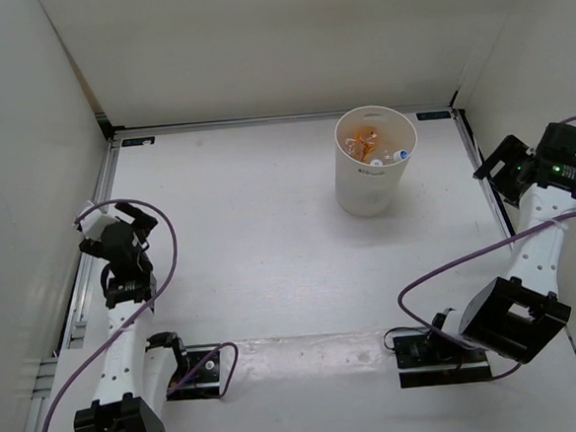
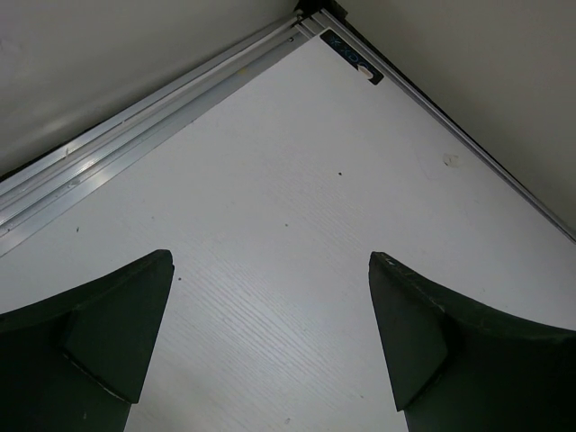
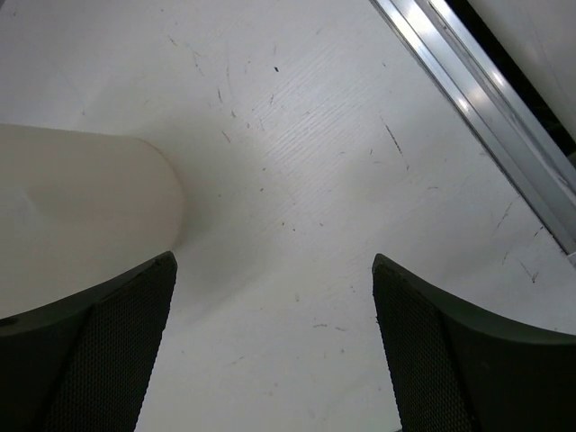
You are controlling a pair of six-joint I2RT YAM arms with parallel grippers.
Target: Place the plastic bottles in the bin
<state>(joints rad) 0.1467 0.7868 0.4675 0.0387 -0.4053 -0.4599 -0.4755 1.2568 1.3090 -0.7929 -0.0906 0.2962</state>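
Looking down the left pincer, we see its two dark fingers spread wide, with only white table between them, and they grip nothing. Over to the right pincer: same story, fingers far apart, empty, hanging above the table. The bin shows in that wrist view, its pale wall curving in from the left just ahead of the left-hand finger. From above there is a gap between the two. The right pincer sits out by the right edge of the table and the bin stands toward the far right. The left pincer is well apart from it, over by the left edge and aimed at the far left corner. The bin stands upright, its long axis vertical, its mouth open to the overhead camera. Inside we make out the plastic bottles in a jumble: the orange bottle, and a white cap with blue beside it. Which way each one points is too small to tell.
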